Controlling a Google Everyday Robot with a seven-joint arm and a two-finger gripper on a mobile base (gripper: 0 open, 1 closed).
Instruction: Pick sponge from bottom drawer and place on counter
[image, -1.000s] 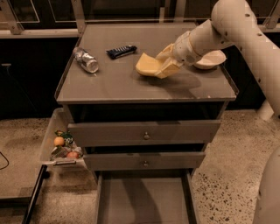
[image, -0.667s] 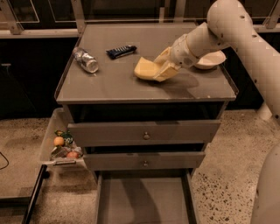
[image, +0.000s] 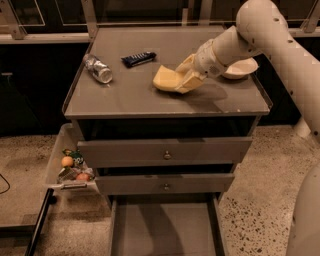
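The pale yellow sponge is at my gripper above the middle of the grey counter. Its free left end tilts down close to the counter top; I cannot tell whether it touches. The gripper is opening at the sponge's right end, and the white arm reaches in from the upper right. The bottom drawer is pulled open below, and its grey floor is bare.
A white bowl sits on the counter's right side, just behind the arm. A crushed plastic bottle and a dark snack bar lie on the left part. A side tray with fruit hangs left of the cabinet. The two upper drawers are closed.
My gripper has moved a little to the left and down with the sponge, bringing it closer to the counter top.
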